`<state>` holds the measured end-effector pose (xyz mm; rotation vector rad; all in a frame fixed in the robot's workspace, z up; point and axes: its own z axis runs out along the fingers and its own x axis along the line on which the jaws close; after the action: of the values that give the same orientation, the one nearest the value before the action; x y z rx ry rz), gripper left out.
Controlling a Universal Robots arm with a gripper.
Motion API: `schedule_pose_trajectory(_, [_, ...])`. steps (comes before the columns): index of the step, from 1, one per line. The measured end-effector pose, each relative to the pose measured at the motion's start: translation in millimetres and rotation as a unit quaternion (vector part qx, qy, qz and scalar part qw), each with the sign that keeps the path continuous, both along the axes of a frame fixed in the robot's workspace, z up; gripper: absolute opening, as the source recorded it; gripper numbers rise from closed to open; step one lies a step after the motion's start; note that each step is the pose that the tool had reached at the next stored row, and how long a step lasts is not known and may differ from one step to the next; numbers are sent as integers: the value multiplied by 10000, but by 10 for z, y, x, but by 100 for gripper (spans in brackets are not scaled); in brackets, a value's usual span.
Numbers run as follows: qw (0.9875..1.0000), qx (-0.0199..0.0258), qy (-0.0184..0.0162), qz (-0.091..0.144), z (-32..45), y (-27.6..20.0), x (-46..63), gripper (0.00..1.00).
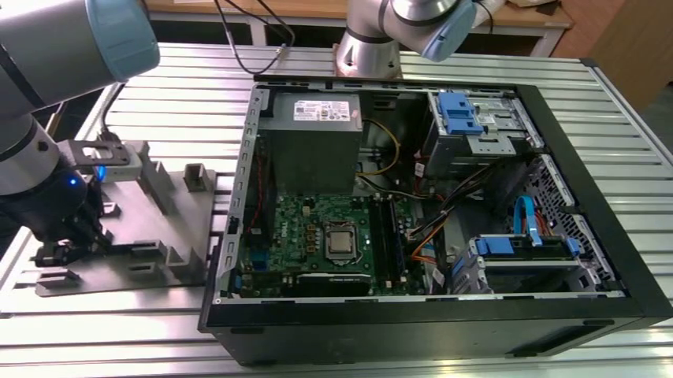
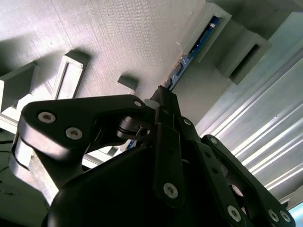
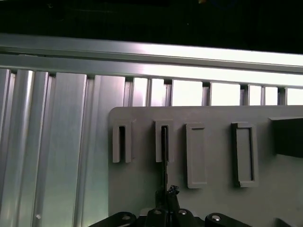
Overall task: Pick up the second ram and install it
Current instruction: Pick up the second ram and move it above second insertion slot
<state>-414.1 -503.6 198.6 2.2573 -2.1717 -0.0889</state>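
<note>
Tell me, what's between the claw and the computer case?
The grey fixture block lies between claw and computer case in the exterior view; the claw grips the second ram.

Our arm [image 1: 47, 87] comes in at the exterior view's left, wrist bent downward, carrying the gripper [image 1: 65, 246] low with its tips pointing down. In both wrist views our gripper's [image 2: 163, 97] [image 3: 166, 191] black linkage is folded inward, fingertips drawn to a narrow point, pinching the ram [image 3: 164, 151].
</note>
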Motion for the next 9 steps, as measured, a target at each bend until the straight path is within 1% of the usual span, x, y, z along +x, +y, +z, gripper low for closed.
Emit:
schedule_pose_trajectory(4, [9997,0,0,-229,-2,0,0,8])
schedule_pose_trajectory(9, [9997,1,0,-230,-1,-1,0,8])
